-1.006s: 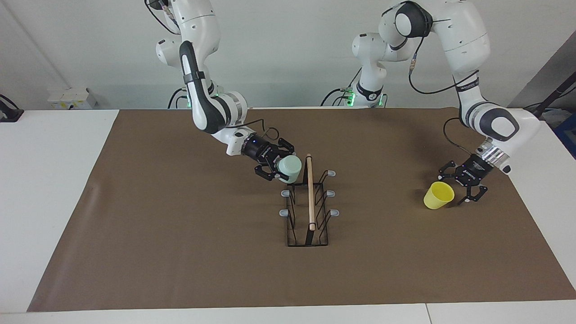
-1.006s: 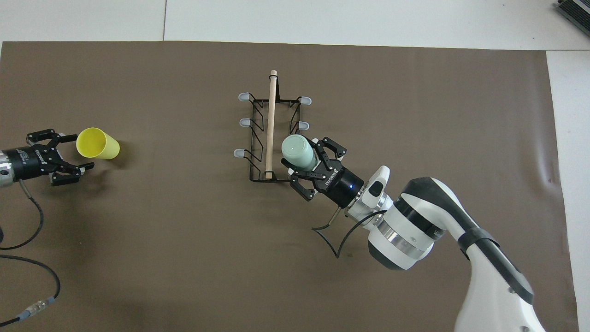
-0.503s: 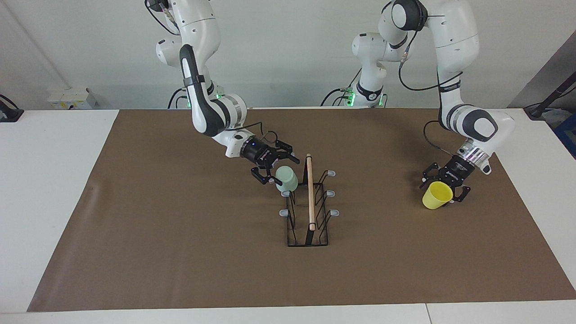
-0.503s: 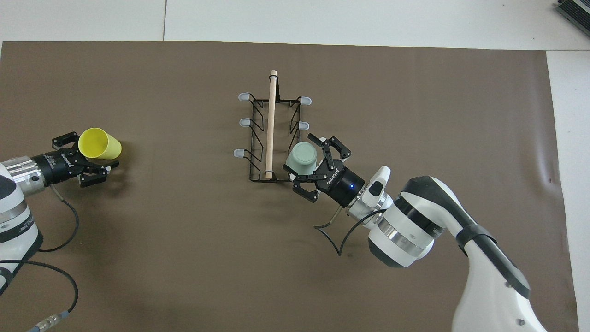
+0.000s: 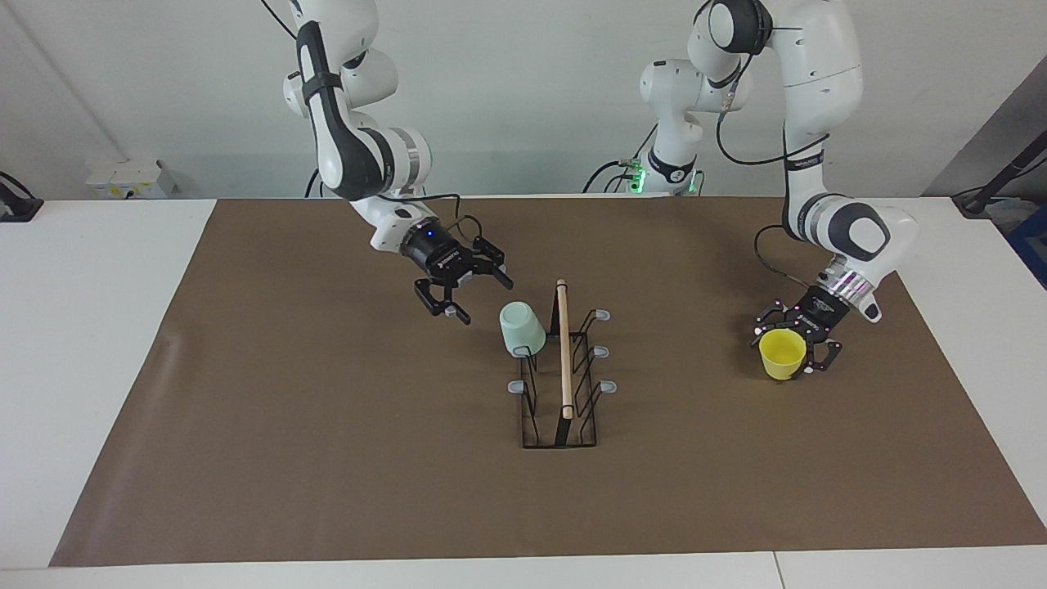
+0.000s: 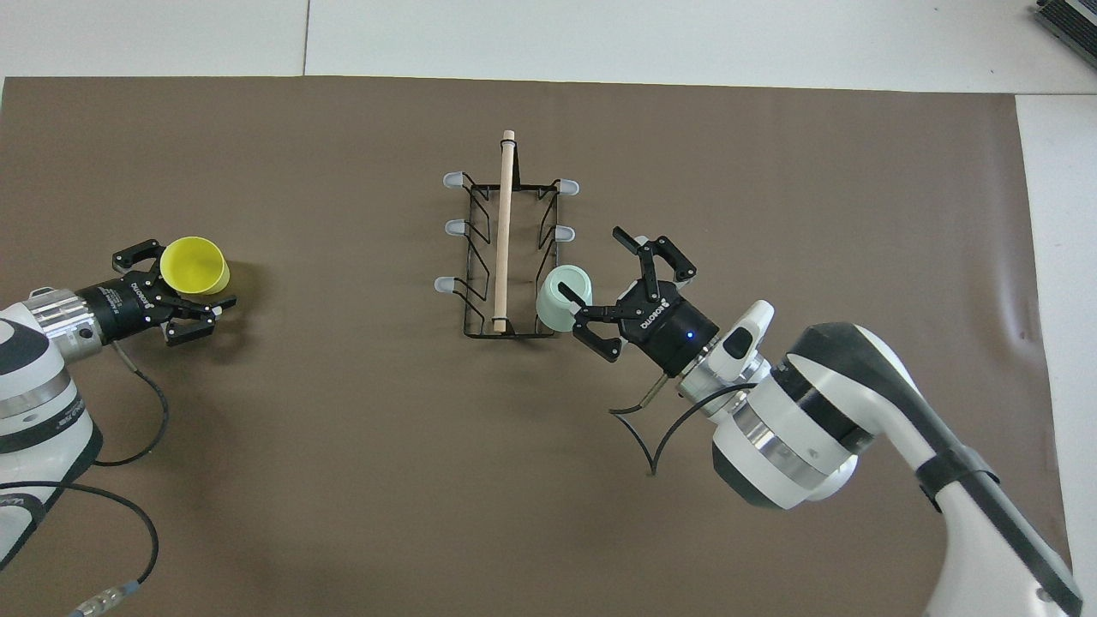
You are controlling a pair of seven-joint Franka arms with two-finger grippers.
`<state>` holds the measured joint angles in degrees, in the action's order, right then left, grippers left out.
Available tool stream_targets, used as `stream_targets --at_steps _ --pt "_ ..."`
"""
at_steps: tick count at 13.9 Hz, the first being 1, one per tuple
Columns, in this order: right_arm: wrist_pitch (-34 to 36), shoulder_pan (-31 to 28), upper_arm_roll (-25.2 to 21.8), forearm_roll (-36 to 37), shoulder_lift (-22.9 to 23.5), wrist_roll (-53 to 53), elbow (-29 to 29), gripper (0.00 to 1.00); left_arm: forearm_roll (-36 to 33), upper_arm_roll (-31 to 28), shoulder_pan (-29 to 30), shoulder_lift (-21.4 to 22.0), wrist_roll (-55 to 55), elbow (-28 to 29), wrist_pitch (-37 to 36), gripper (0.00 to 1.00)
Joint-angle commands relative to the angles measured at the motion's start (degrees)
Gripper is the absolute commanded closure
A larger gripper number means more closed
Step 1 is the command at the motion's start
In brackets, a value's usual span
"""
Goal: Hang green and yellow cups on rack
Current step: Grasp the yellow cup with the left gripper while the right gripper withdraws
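Facing view shows right claw [image 5: 462, 294] spread, clear of green cup [image 5: 522, 329]; overhead overlaps them.

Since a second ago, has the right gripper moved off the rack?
Yes. The right gripper, open, has pulled back from the rack toward its own base, leaving the mint green cup upside down on a prong.

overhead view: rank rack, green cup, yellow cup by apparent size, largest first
1. rack, clearly the largest.
2-3. green cup and yellow cup look about alike; they sit at different tilts, so no ranking between them.
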<state>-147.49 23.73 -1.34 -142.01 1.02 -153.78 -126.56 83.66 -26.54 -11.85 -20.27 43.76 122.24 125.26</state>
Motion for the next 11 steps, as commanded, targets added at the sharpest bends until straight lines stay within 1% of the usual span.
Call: stream_targets --at_steps 1,2,3,5,7,9,11 --pt "-4.55 -4.12 0.37 12.3 0.04 5.21 3.06 0.0 1.6 0.61 -0.98 2.61 -8.4 2.56 2.1 0.18" --pt "-5.78 -4.74 0.2 18.11 0.13 9.33 3.69 0.0 1.6 0.61 -0.98 2.7 -8.95 2.39 1.75 0.56" --pt "-6.4 -6.31 0.2 24.7 0.13 13.46 4.04 0.0 1.6 0.61 -0.98 3.13 -10.44 2.3 1.66 1.0" --pt "-6.41 -10.62 0.2 40.41 0.48 21.37 4.74 0.0 1.6 1.05 -0.98 5.06 -13.87 2.21 2.09 1.0" --pt "-6.41 -13.87 0.11 54.49 0.74 29.9 4.83 0.0 1.07 0.96 -1.5 8.04 -13.01 1.25 2.54 1.0" --pt "-6.41 -16.25 0.02 64.18 1.18 36.06 4.75 0.0 -0.15 1.31 -1.95 11.99 -13.09 1.16 5.07 1.0" --pt "-6.59 -18.36 -0.06 72.71 1.44 40.37 4.57 0.0 -3.92 3.24 -2.04 13.85 -11.69 -0.33 6.84 1.0"
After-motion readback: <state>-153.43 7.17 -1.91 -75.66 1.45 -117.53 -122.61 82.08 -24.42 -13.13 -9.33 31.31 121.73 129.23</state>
